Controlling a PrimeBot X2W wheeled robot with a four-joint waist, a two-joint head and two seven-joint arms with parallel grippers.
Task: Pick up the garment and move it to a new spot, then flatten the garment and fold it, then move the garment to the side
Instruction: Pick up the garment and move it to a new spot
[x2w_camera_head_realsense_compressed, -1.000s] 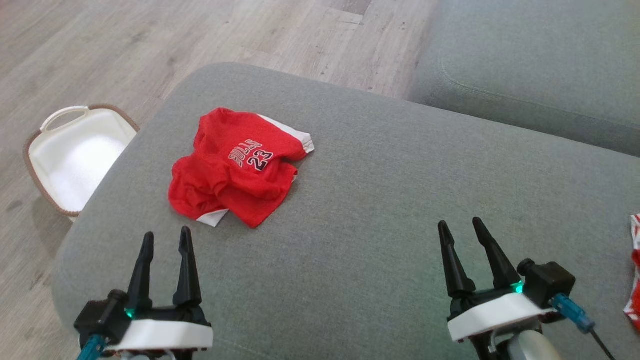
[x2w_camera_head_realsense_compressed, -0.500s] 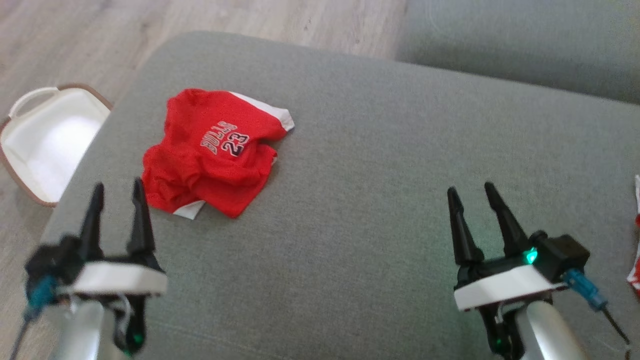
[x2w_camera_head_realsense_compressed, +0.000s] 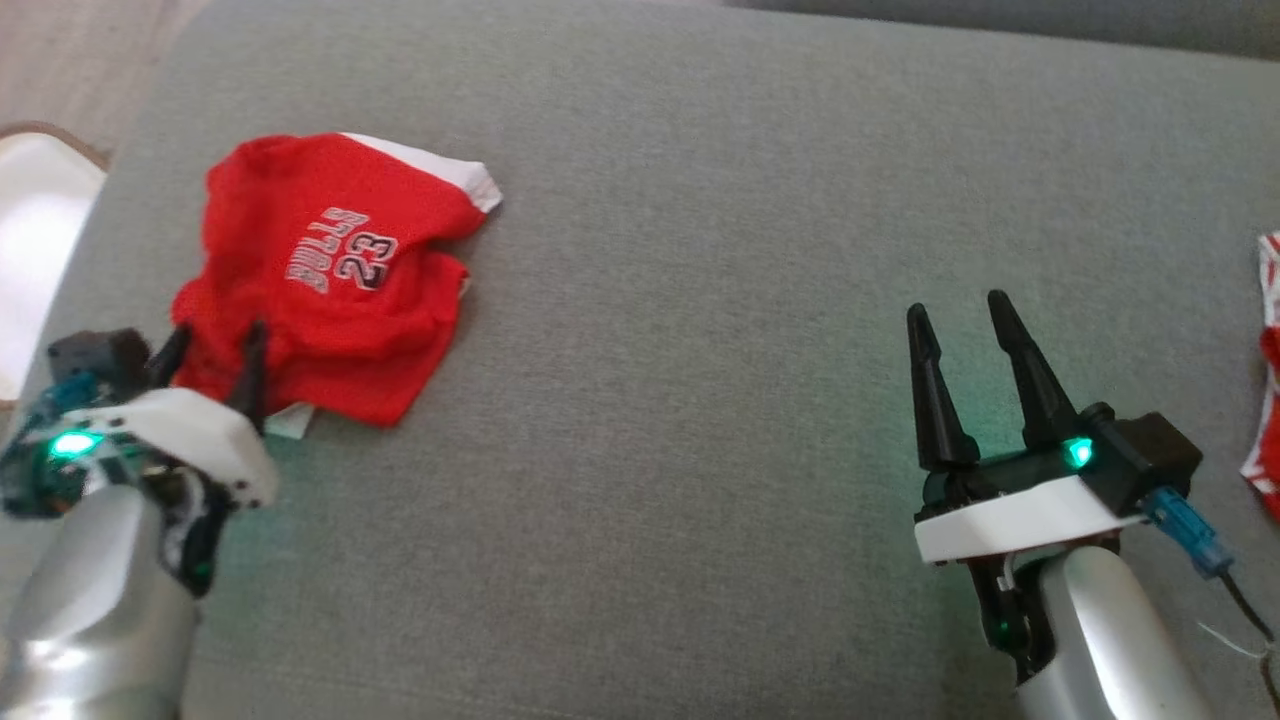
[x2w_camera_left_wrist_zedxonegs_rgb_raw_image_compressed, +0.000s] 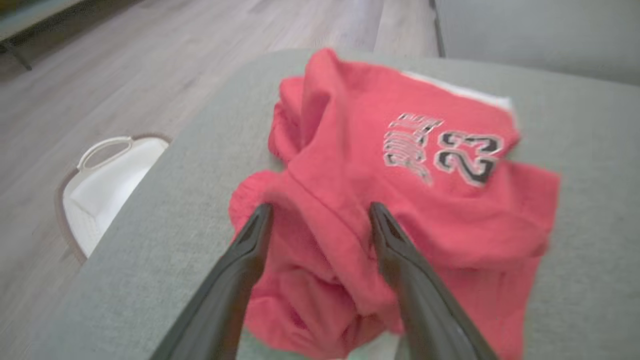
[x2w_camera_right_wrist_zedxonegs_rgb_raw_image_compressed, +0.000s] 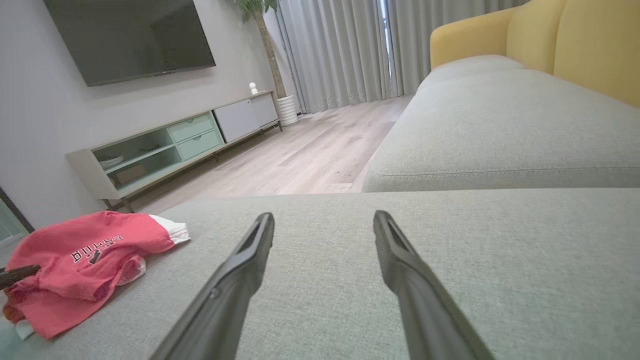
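Lower left of the head view: the left tool (x2w_camera_head_realsense_compressed: 220, 335) is released, fingers spread, tips at the near edge of the garment (x2w_camera_head_realsense_compressed: 330, 270); contact cannot be confirmed. The left wrist view shows a red fold between the fingers, ungripped. Lower right: the right tool (x2w_camera_head_realsense_compressed: 956, 305) is released over bare sofa cushion (x2w_camera_head_realsense_compressed: 700, 400), well apart from the garment. The garment lies crumpled at the cushion's upper left, lettering up. Past the cushion's left edge, a white basket (x2w_camera_head_realsense_compressed: 30, 250) stands on the floor (x2w_camera_head_realsense_compressed: 70, 50). A red-and-white cloth (x2w_camera_head_realsense_compressed: 1268, 400) shows at the right edge.
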